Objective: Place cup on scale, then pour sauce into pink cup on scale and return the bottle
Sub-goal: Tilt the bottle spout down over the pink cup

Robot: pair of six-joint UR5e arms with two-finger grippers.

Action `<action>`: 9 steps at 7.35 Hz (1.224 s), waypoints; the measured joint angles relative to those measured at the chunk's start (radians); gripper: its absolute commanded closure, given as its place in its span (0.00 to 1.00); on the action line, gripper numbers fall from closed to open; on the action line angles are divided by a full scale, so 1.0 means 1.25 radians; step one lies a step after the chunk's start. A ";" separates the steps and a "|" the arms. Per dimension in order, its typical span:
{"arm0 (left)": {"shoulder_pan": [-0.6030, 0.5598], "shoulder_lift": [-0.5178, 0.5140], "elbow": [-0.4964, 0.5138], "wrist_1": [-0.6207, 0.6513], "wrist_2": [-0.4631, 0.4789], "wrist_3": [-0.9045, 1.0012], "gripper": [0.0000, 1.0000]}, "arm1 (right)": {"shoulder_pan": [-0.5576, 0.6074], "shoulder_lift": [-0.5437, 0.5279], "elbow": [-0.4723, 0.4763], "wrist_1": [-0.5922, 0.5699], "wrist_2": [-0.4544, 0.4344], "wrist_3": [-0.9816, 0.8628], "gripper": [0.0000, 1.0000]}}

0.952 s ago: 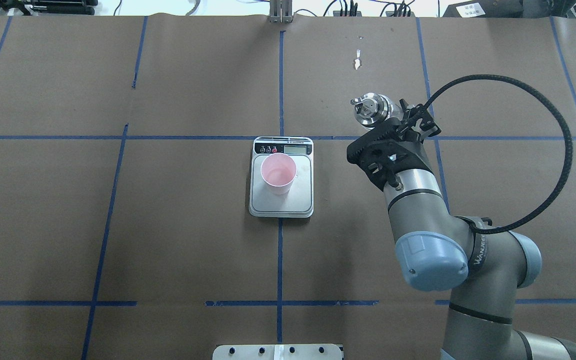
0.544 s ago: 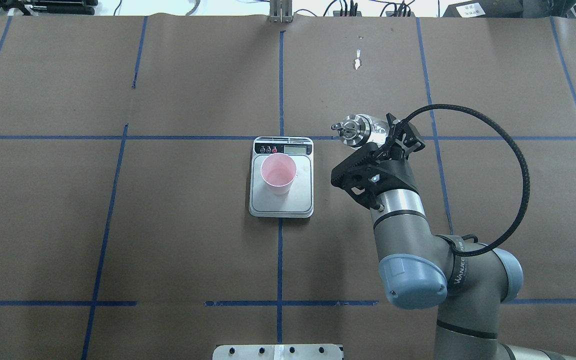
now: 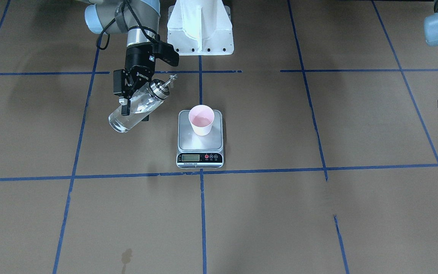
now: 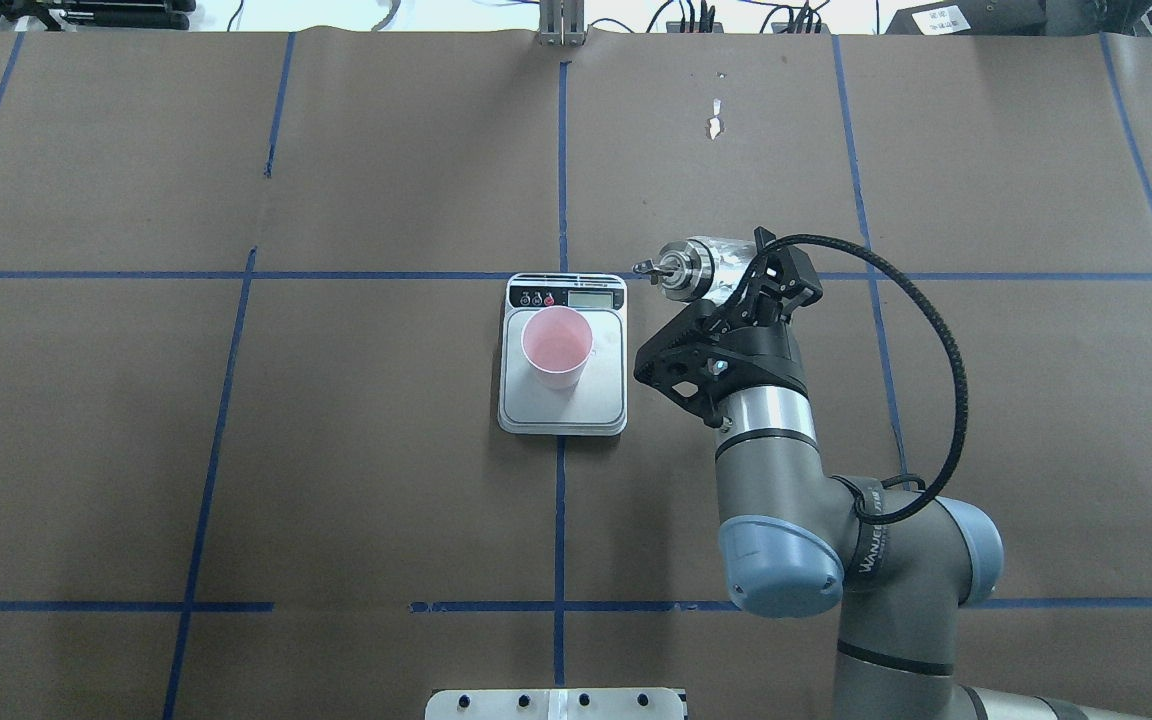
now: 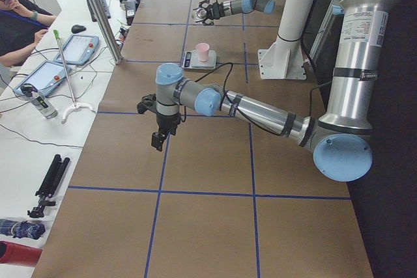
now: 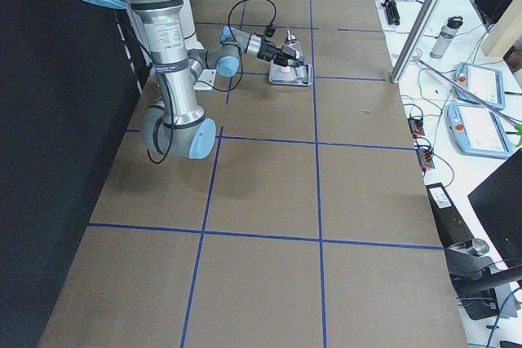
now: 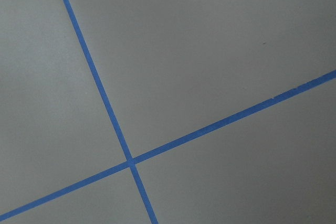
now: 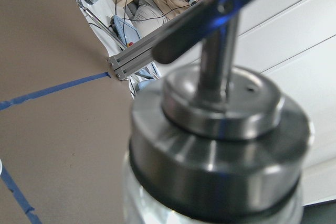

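Front-facing view: one pale pink tapered cup [image 3: 201, 120] is seated upright on one flat brushed-steel scale [image 3: 200, 144]. One clear glass cylindrical bottle [image 3: 118, 121], silver-capped and tilted, is clamped across its body by the right gripper [image 3: 135, 110], beside the scale.

Left view: the jaw spacing of the left gripper [image 5: 158, 140] cannot be determined.

Glossy clear glass bottle [image 3: 126, 115], polished metal cap [image 3: 159, 88], matt cup [image 3: 201, 121].
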 measured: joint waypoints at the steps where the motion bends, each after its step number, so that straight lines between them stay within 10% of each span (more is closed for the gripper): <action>1: -0.001 0.000 0.006 0.000 0.000 0.000 0.00 | 0.004 0.010 -0.011 -0.022 -0.012 0.000 1.00; 9: -0.003 0.000 0.037 -0.009 0.001 0.004 0.00 | 0.022 0.081 -0.128 -0.098 -0.099 -0.064 1.00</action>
